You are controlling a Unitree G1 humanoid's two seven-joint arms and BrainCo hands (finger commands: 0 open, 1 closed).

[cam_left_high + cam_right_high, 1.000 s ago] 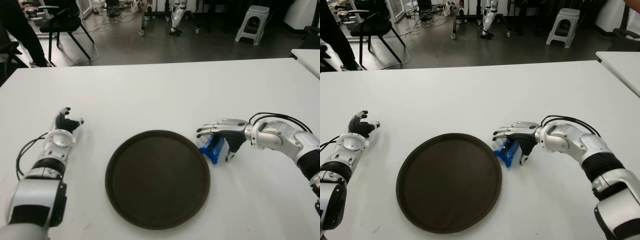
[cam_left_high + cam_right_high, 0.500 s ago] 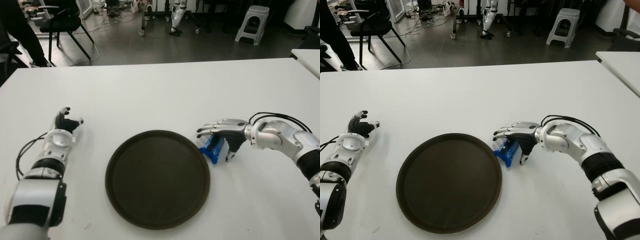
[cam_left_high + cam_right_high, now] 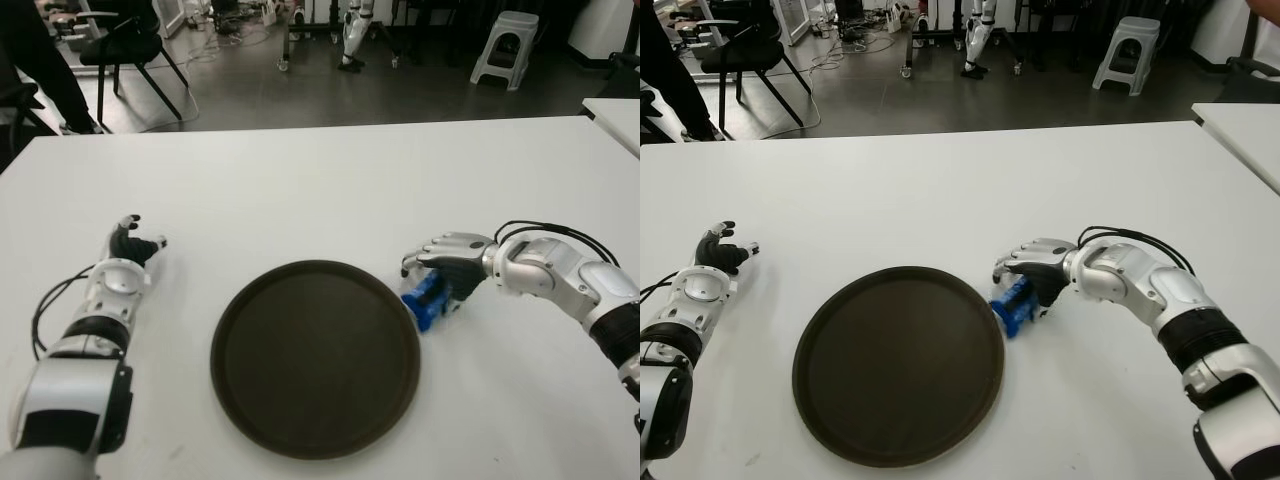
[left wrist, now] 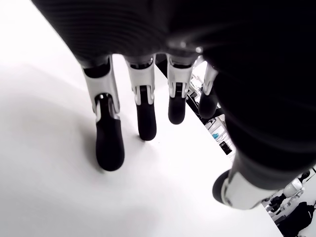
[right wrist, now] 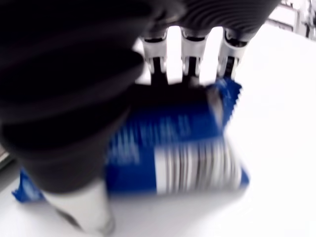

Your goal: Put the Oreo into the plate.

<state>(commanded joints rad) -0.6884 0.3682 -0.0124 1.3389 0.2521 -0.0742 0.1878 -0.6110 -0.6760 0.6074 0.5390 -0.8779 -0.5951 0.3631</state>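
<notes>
Right hand (image 3: 447,270) curled around Oreo (image 3: 424,299), pack on table just beside plate (image 3: 315,440) rim. Might slip or crush (glossy wrapper). Left hand (image 3: 128,253) spread, idle, far left.

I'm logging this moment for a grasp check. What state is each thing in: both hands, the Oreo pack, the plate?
Right hand: fingers curled around the Oreo pack, closing on it.
Oreo pack: sealed, on the table just right of the plate, not lifted.
Plate: upright, nothing in it.
Left hand: idle left of the plate, fingers relaxed, holding nothing.
</notes>
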